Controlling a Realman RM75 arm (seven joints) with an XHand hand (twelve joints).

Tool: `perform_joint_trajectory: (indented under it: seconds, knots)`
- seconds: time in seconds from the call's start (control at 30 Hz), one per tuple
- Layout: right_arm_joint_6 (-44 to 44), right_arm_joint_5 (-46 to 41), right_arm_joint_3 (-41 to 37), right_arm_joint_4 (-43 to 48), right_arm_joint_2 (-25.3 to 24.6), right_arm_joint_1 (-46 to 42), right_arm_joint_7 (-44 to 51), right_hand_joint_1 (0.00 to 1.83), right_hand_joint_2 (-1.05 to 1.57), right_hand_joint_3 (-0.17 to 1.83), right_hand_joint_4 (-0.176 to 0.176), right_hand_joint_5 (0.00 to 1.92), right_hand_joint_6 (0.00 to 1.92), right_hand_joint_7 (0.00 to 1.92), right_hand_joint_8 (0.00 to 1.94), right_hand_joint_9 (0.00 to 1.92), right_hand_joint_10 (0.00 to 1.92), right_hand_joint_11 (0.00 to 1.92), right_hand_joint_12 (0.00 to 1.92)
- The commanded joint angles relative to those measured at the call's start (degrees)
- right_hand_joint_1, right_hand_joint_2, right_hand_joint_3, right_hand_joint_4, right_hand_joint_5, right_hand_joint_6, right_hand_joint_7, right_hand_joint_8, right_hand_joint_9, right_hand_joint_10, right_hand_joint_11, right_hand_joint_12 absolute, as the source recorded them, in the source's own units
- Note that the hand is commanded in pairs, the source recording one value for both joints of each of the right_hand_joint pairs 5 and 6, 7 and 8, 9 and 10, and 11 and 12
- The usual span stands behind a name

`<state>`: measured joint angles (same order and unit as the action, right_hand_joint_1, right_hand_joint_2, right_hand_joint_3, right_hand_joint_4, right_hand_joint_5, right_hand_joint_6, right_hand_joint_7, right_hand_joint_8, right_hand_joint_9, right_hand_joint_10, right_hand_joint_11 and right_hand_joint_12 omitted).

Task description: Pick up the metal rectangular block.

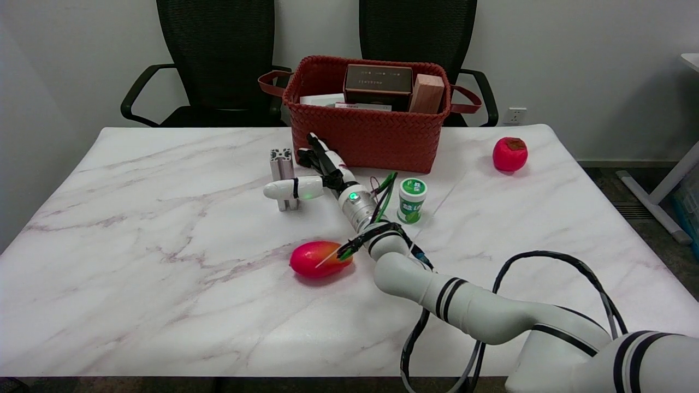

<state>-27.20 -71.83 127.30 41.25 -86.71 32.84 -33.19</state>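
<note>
The metal rectangular block is a short silver extrusion standing upright on the marble table, just left of the red basket. My right hand reaches in from the lower right and sits just right of the block, with a gap between. Its white thumb lies across the block's front at mid height. The dark fingers stretch up and back to the right of the block, apart from it. The block's base rests on the table, and I see no closed grip on it.
A red woven basket with boxes stands right behind the hand. A red mango-like fruit lies by my forearm. A green-and-white jar stands right of the wrist, and a red fruit sits far right. Two chairs stand beyond the table.
</note>
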Motion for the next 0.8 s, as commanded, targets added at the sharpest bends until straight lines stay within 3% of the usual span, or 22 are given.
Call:
perform_joint_trajectory:
  seconds: [0.03, 0.47, 0.8]
  knots:
    - [-0.08, -0.04, 0.14, -5.57, -2.7, 3.05, -0.49, 1.1, 0.09, 0.0, 0.0, 0.0, 0.0, 0.28, 0.28, 0.3, 0.3, 0.02, 0.02]
    - [-0.16, -0.01, 0.14, -13.04, -6.68, 6.39, -0.49, 1.08, 0.1, 0.1, 0.0, 0.0, 0.0, 0.26, 0.26, 0.25, 0.25, 0.0, 0.0]
    - [-0.32, -0.06, -0.42, -15.22, -8.16, 8.04, -0.49, 1.08, 0.29, 0.11, 0.0, 0.07, 0.07, 0.28, 0.28, 0.25, 0.25, 0.0, 0.0]
